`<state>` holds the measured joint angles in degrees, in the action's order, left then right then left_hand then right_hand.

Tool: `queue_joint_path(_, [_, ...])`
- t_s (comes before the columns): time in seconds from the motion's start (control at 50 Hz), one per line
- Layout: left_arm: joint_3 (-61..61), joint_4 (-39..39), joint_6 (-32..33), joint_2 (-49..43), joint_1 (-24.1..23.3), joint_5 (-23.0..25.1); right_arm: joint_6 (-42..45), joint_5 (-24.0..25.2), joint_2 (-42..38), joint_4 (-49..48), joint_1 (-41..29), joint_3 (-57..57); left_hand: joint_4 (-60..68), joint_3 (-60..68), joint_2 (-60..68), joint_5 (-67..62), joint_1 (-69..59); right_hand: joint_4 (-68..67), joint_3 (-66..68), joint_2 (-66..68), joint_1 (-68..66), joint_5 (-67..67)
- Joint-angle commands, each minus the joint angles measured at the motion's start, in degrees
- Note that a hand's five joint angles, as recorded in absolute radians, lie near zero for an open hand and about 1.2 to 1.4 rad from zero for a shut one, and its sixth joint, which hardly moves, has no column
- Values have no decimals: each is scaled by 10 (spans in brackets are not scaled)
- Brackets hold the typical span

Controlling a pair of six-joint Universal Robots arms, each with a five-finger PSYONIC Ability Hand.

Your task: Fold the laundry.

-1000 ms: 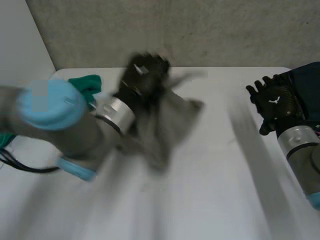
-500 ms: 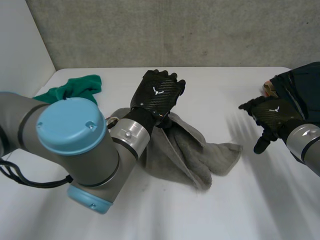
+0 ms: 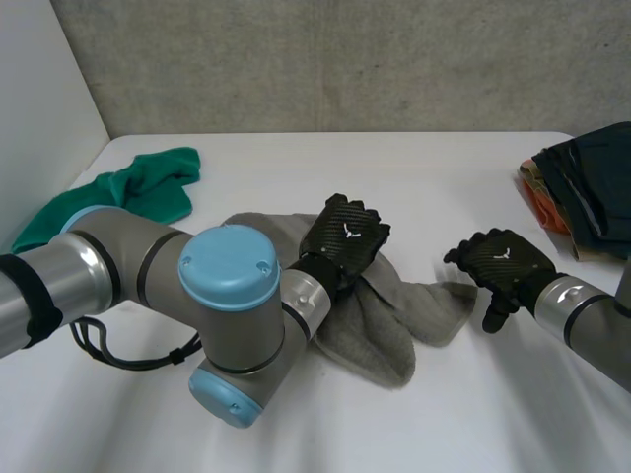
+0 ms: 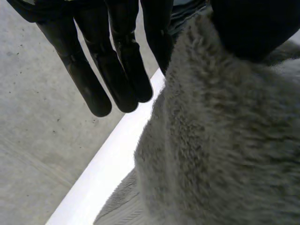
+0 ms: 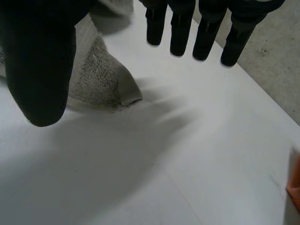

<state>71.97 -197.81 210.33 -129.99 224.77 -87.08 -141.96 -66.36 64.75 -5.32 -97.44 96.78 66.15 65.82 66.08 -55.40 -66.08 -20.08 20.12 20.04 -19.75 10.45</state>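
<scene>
A crumpled grey towel (image 3: pixel 389 330) lies on the middle of the white table (image 3: pixel 444 168). My left hand (image 3: pixel 345 236) sits on its middle, knuckles up. In the left wrist view a fold of the towel (image 4: pixel 225 140) rises between the thumb and the straight fingers (image 4: pixel 117 70), pinched there. My right hand (image 3: pixel 498 261) hovers just right of the towel's right corner. In the right wrist view its fingers (image 5: pixel 206 33) are straight and apart from the thumb, holding nothing, with the towel's corner (image 5: pixel 101 79) on the table under the thumb.
A green cloth (image 3: pixel 128 192) lies bunched at the table's back left. A dark garment pile (image 3: pixel 592 187) with an orange piece (image 3: pixel 542 202) under it sits at the right edge. A grey wall stands behind the table.
The left hand has swung the towel down and come nearer, onto its middle. The right hand has moved left and down toward the towel's right corner.
</scene>
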Motion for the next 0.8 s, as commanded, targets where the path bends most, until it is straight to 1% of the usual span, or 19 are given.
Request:
queue_joint_path(0.02, [3, -4, -4, 39, 1, -6, -2, 2, -50, -28, -16, -27, 138, 142, 139, -146, -139, -72, 71, 72, -75, 68])
queue_joint_path(0.14, [14, -2, -46, 100, 6, -8, -14, 3, -58, -27, -37, -34, 138, 142, 139, -146, -139, -72, 71, 72, -75, 68])
queue_joint_path(0.24, [16, 1, -54, 107, 11, -10, -43, -2, -54, -20, -71, -30, 138, 142, 139, -146, -139, -53, 53, 54, -56, 49])
queue_joint_path(0.26, [16, 1, -54, 108, 14, -12, -64, -2, -53, -17, -78, -29, 138, 142, 139, -146, -139, -46, 46, 47, -50, 43])
queue_joint_path(0.34, [16, 1, -55, 117, 31, -48, -114, -2, -52, -12, -86, -31, 138, 142, 139, -146, -139, -55, 54, 55, -58, 51])
queue_joint_path(0.4, [13, 1, -55, 127, 37, -81, -130, -2, -51, -12, -88, -33, 138, 142, 139, -146, -139, -85, 84, 85, -88, 81])
queue_joint_path(0.44, [12, 1, -56, 137, 39, -92, -141, -2, -57, -12, -86, -36, 138, 142, 139, -146, -139, -244, 244, 245, -247, 240])
queue_joint_path(0.46, [12, -1, -57, 148, 41, -99, -141, -2, -58, -11, -86, -37, 138, 142, 139, -146, -139, -346, 346, 347, -350, 343])
queue_joint_path(0.48, [12, -2, -58, 155, 42, -101, -137, -3, -59, -12, -86, -39, 138, 142, 139, -146, -139, -494, 494, 494, -497, 490])
queue_joint_path(0.5, [12, -2, -59, 162, 43, -103, -136, -13, -53, -14, -85, -43, 138, 142, 139, -146, -139, -598, 598, 599, -601, 594])
queue_joint_path(0.54, [13, -2, -65, 186, 54, -111, -143, -17, -48, -14, -80, -47, 138, 142, 139, -146, -139, -599, 599, 600, -602, 595])
queue_joint_path(0.56, [15, -2, -68, 197, 60, -114, -143, -19, -41, -14, -79, -47, 138, 142, 139, -146, -139, -599, 599, 600, -602, 595])
queue_joint_path(0.6, [18, -2, -74, 221, 73, -121, -133, -40, 16, -20, -73, -50, 138, 142, 139, -146, -139, -599, 599, 600, -602, 595])
queue_joint_path(0.64, [21, -1, -89, 257, 89, -137, -131, -54, 81, -17, -64, -57, 138, 142, 139, -146, -139, -599, 599, 600, -602, 595])
queue_joint_path(0.66, [25, -1, -95, 269, 94, -143, -128, -62, 139, -9, -47, -72, 138, 142, 139, -146, -139, -599, 599, 600, -602, 595])
queue_joint_path(0.68, [29, -1, -101, 281, 99, -148, -126, -65, 164, -2, -36, -80, 138, 142, 139, -146, -139, -599, 599, 600, -602, 595])
queue_joint_path(0.7, [38, -2, -113, 307, 109, -153, -126, -65, 182, 8, -26, -87, 138, 142, 139, -146, -139, -599, 599, 600, -602, 595])
queue_joint_path(0.72, [42, -2, -119, 320, 116, -154, -120, -61, 204, 42, -10, -104, 138, 142, 139, -146, -139, -599, 599, 600, -602, 595])
queue_joint_path(0.8, [68, -2, -130, 366, 145, -155, -96, -51, 223, 139, 16, -157, 138, 142, 139, -146, -139, -599, 599, 600, -602, 595])
